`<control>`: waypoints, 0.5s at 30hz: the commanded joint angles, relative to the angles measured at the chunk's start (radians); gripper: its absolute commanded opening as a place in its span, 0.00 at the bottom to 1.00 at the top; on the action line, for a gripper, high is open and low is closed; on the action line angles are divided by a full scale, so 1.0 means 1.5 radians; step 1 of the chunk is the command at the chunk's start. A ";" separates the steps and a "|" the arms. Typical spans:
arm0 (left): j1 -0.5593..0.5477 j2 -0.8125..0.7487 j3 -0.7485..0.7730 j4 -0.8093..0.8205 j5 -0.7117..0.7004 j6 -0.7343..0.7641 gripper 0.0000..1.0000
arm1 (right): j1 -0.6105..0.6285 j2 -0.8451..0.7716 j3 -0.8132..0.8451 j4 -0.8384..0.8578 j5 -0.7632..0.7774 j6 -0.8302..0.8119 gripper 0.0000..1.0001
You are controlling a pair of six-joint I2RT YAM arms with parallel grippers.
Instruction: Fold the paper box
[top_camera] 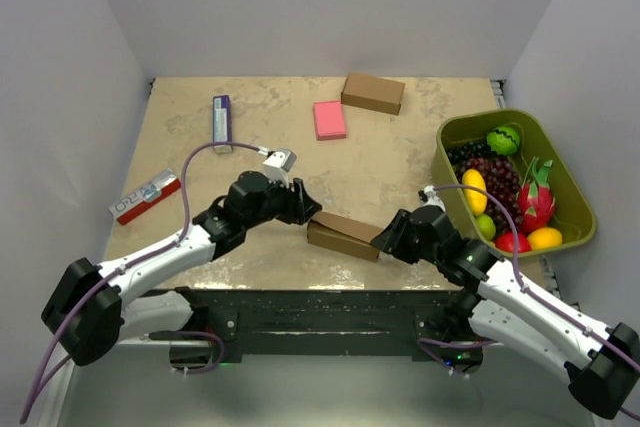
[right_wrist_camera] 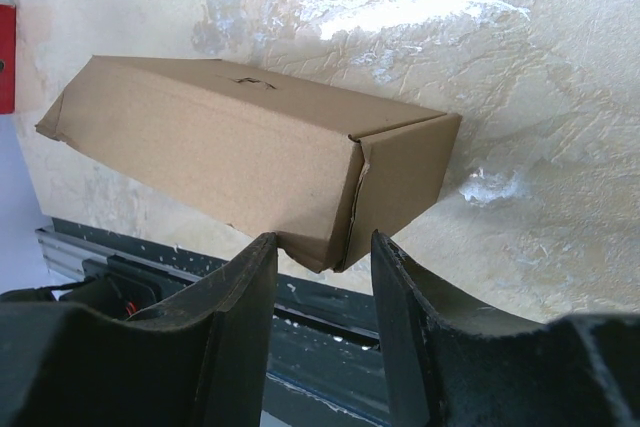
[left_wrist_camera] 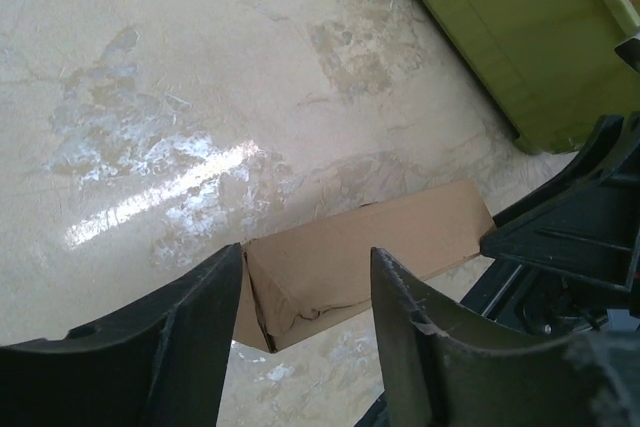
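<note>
The paper box (top_camera: 343, 235) is a plain brown carton lying on its side near the table's front edge. My left gripper (top_camera: 305, 209) is at its left end. In the left wrist view, the open jaws (left_wrist_camera: 307, 265) straddle that end of the box (left_wrist_camera: 400, 237), where a flap looks creased and partly tucked. My right gripper (top_camera: 385, 240) is at the box's right end. In the right wrist view, its open jaws (right_wrist_camera: 322, 242) have the lower corner of the closed end of the box (right_wrist_camera: 230, 157) just between the tips, the left tip touching it.
A ready-made brown box (top_camera: 373, 93) and a pink block (top_camera: 329, 119) lie at the back. A green bin (top_camera: 490, 117) of toy fruit stands at the right, also in the left wrist view (left_wrist_camera: 500, 37). A purple-white pack (top_camera: 221, 122) and a red-white packet (top_camera: 146, 196) lie at the left.
</note>
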 commanded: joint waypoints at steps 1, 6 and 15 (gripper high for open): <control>0.018 0.006 -0.027 0.069 0.029 -0.029 0.50 | -0.002 0.002 -0.009 -0.016 0.032 -0.004 0.44; 0.022 0.020 -0.043 0.083 0.042 -0.035 0.39 | -0.001 0.006 -0.007 -0.015 0.031 -0.006 0.44; 0.024 0.030 -0.084 0.103 0.042 -0.041 0.21 | -0.002 0.007 -0.010 -0.012 0.028 -0.006 0.44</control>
